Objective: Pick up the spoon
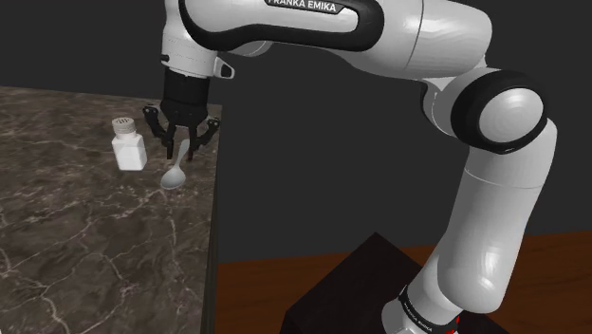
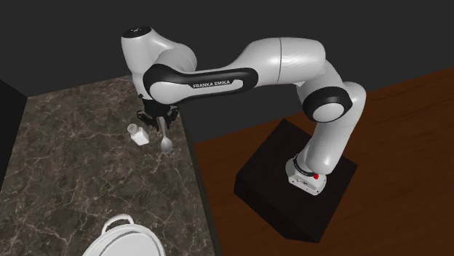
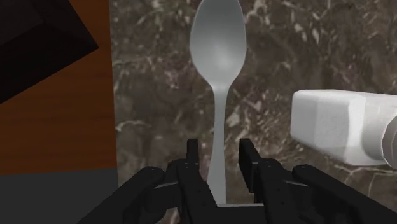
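Spoon (image 3: pixel 218 57) runs lengthwise between the spread fingers (image 3: pixel 193 162), untouched by them; its bowl points straight away.

Three cameras trained on one corner of a dark veined counter.
The shoulder view looks down from the side, facing across the arm (image 1: pixel 493 218) as it reaches left over the counter (image 1: pixel 76 247) at middle range. The second exterior view sits higher and farther off, taking in counter, arm and stand together. The wrist view looks along the gripper (image 3: pixel 219 145), very close to the counter. All three share the spoon (image 1: pixel 173 176) and white shaker (image 1: pixel 127 147) near the counter's edge.
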Controlling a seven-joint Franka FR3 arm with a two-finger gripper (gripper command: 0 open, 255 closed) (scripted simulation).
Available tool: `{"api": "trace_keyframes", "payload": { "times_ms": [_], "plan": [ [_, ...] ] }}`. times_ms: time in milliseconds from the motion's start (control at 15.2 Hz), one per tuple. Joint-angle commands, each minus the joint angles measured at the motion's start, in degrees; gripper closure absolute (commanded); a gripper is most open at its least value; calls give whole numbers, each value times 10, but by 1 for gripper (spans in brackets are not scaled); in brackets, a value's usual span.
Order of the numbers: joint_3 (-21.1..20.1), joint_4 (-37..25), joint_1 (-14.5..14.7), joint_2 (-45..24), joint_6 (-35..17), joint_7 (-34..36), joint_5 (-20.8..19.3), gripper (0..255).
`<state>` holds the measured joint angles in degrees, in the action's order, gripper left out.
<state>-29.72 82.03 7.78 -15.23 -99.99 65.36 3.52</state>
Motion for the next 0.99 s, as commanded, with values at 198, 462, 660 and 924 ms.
{"api": "trace_keyframes", "payload": {
  "times_ms": [198, 462, 660, 924],
  "plan": [
    [0, 1, 0, -1, -1, 0, 0, 255],
    [0, 2, 0, 0, -1, -1, 0, 255],
    [0, -28, 3, -5, 23, 4, -3, 255],
    [-1, -71, 8, -14, 58, 11, -8, 255]
  ]
}}
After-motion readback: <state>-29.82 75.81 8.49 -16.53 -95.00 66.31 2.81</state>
